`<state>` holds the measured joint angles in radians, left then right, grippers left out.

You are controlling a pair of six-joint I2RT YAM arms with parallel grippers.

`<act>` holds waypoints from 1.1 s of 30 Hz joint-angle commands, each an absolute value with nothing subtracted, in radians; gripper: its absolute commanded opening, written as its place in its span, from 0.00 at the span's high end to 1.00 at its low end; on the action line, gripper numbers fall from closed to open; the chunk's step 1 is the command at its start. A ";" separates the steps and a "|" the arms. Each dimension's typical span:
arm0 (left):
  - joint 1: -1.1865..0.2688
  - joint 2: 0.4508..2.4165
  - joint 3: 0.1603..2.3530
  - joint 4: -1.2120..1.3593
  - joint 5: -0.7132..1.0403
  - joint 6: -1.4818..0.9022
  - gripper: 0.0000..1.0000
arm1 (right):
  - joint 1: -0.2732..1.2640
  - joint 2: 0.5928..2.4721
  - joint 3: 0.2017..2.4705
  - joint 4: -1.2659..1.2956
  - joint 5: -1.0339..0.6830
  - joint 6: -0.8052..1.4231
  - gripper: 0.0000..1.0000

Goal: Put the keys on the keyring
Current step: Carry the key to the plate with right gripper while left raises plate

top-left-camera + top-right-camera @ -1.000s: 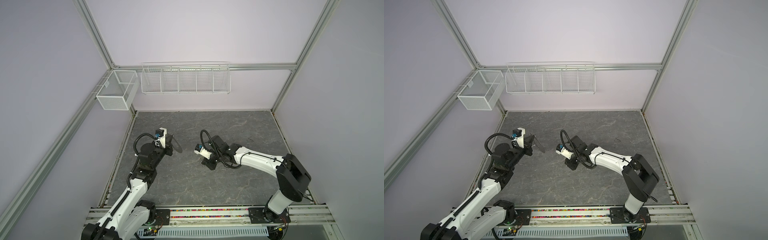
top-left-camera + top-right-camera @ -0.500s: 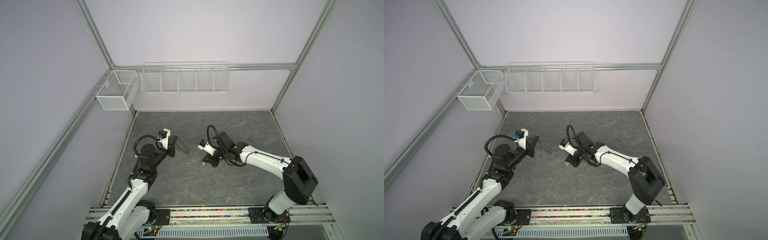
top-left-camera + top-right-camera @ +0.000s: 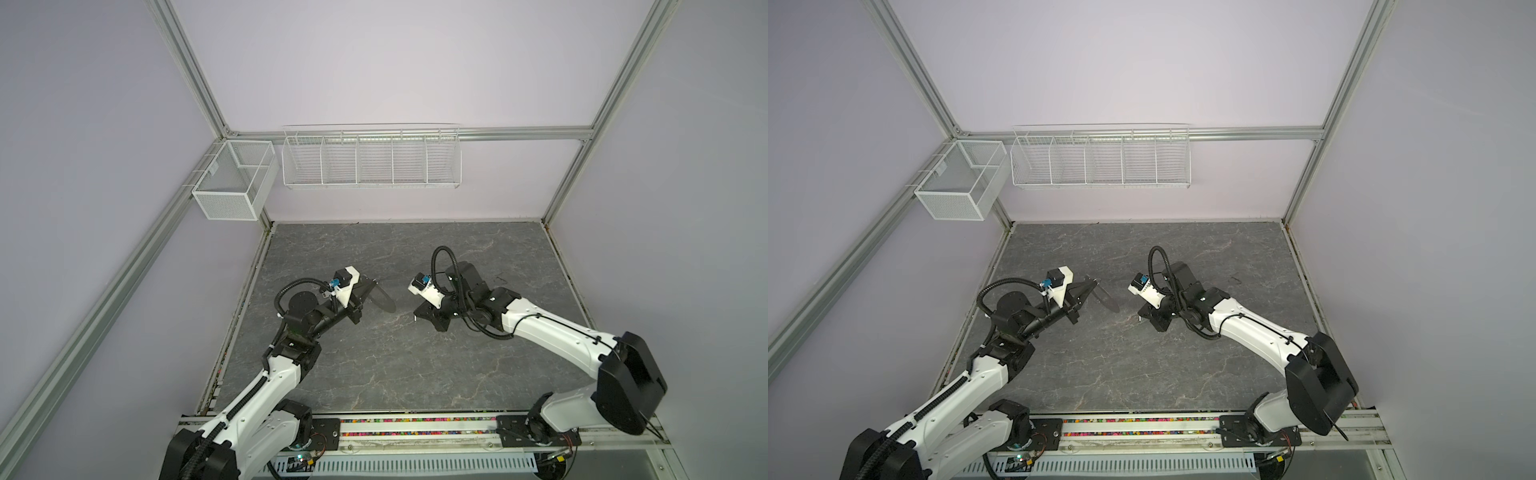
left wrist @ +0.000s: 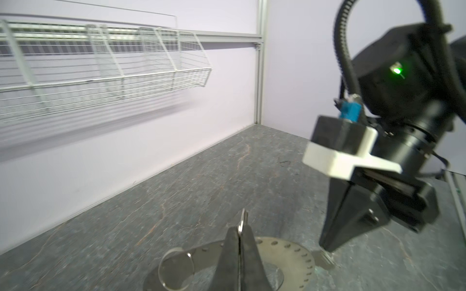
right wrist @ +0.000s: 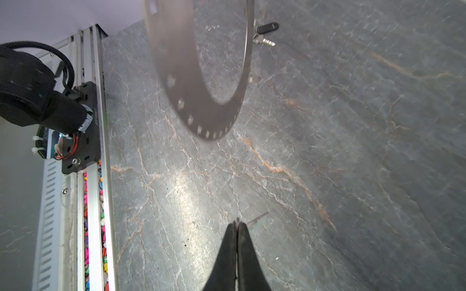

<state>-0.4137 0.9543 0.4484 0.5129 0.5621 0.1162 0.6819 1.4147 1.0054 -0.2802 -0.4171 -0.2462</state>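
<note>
The keyring [image 3: 383, 300] hangs tilted above the bench [image 3: 374, 365], because the left tool [image 4: 239, 230] is clenched on its rim and offers its small holes to the other arm. The right tool [image 5: 237, 224], near the keyring and facing it, is clenched too. A thin silver key [image 5: 257, 217] sticks out at its tips, so I judge that it grasps this key to thread it. As for the black key [image 5: 267, 27], whether it hangs on the keyring, I cannot tell.
</note>
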 commanded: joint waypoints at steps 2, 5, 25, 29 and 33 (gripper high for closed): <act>-0.465 0.964 0.455 0.577 0.653 0.285 1.00 | 0.623 1.334 0.982 -0.261 -0.548 -0.372 0.93; -0.498 0.972 0.472 0.563 0.668 0.356 1.00 | 0.582 1.295 0.988 -0.273 -0.601 -0.404 0.93; -0.672 1.044 0.533 0.592 0.523 0.471 1.00 | 0.525 1.268 1.056 -0.287 -0.868 -0.256 0.93; -0.694 1.070 0.501 0.724 0.483 0.403 1.00 | 0.524 1.276 1.045 -0.221 -0.883 -0.142 0.93; -0.703 1.083 0.494 0.761 0.484 0.373 1.00 | 0.524 1.271 1.019 -0.163 -0.888 -0.073 0.93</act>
